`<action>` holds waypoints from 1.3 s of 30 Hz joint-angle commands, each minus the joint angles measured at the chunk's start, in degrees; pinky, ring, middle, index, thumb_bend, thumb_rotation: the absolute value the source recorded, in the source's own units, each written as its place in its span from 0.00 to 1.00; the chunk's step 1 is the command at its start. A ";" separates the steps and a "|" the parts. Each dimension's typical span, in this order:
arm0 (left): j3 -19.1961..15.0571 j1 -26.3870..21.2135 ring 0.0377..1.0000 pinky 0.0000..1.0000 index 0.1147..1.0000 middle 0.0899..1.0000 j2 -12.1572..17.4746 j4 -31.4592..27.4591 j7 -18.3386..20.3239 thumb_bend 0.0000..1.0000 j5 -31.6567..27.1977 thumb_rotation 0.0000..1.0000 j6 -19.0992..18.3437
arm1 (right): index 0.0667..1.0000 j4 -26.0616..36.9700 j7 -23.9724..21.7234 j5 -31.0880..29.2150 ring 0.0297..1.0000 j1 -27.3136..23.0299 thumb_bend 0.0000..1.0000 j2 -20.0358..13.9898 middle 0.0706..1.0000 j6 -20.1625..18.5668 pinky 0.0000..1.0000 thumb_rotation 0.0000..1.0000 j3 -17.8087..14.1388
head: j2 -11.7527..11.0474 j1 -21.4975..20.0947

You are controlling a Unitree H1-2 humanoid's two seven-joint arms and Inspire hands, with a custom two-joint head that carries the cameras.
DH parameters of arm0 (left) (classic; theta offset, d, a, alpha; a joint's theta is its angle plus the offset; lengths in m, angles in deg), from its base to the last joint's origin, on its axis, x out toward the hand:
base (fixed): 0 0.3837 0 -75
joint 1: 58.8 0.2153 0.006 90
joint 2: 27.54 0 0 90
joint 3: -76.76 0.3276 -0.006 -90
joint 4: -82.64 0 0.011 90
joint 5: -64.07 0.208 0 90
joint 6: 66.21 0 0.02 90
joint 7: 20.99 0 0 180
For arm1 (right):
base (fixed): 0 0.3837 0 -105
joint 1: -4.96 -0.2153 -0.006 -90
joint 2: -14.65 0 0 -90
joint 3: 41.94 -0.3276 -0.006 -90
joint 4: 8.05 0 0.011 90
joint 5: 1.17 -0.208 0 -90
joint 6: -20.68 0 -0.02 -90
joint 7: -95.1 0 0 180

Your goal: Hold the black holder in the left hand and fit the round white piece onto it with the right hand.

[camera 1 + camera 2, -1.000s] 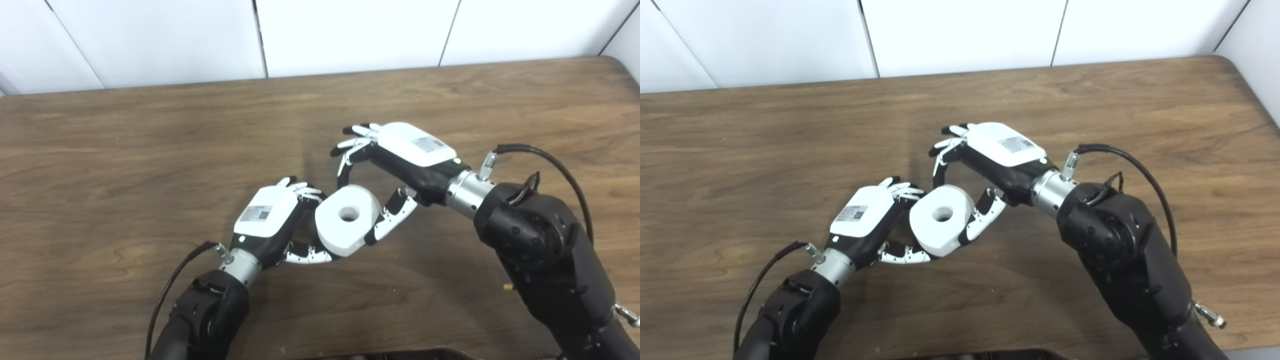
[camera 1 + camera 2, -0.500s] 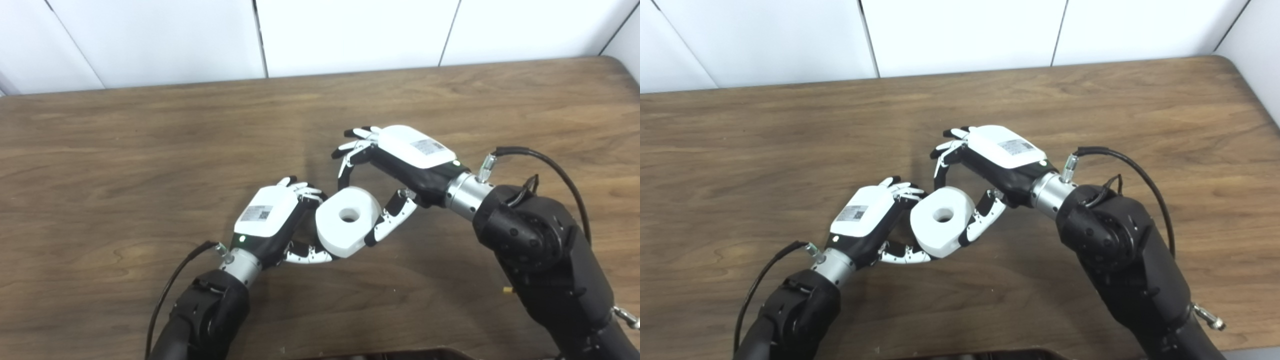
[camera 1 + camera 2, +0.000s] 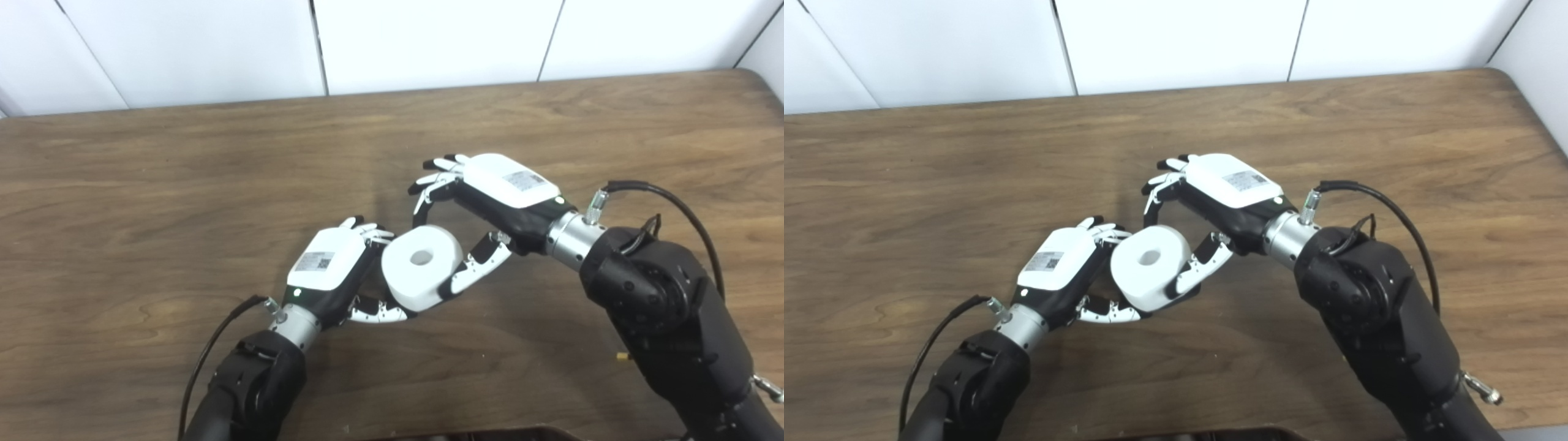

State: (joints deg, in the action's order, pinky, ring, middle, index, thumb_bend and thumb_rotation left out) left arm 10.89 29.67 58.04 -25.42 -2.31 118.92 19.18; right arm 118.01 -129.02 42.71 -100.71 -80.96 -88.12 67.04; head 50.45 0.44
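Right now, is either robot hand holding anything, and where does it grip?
The left robot hand holds the black holder beneath the round white piece. The right robot hand has its thumb on the opposite side, fingers spread above.

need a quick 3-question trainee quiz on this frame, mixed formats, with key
1. True or false: the round white piece lies flat on the table, away from both hands.
2. Multiple choice: what shows in the middle of the white piece's upper face? A) a black knob B) a round hole C) a printed label
3. Fill in: the right hand touches the white piece with its ____, while its fingers curl in the air above.

Key
1. False: it sits between the left hand and the right hand, with the black holder beneath it.
2. B
3. thumb. An edge of the black holder is visible under the white piece.
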 commanded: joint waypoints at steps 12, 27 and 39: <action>0.59 -1.25 0.87 0.97 0.42 0.77 0.02 0.82 -0.22 0.52 1.20 0.06 0.01 | 0.84 2.09 -3.72 0.70 1.00 -3.07 1.00 -0.82 0.93 0.06 1.00 0.39 -0.34 | 0.00 -0.14; 0.54 -1.46 0.87 0.97 0.42 0.77 0.24 1.61 -0.81 0.52 1.05 0.06 0.47 | 0.98 3.91 -8.19 1.28 1.00 -4.60 1.00 -1.85 1.00 -1.00 1.00 0.52 -1.23 | -0.56 -0.29; 0.24 -1.40 0.87 0.97 0.42 0.76 0.16 1.52 -0.29 0.52 0.69 0.06 -0.14 | 1.00 9.06 -13.06 -0.97 1.00 -6.29 1.00 -3.36 1.00 -6.39 1.00 0.58 -4.12 | -0.87 -0.48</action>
State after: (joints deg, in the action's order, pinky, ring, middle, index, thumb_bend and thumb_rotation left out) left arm 11.06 29.00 58.03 -24.18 -3.03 118.72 19.56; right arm 124.62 -142.03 42.31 -104.56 -83.31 -93.96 64.09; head 49.57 -0.09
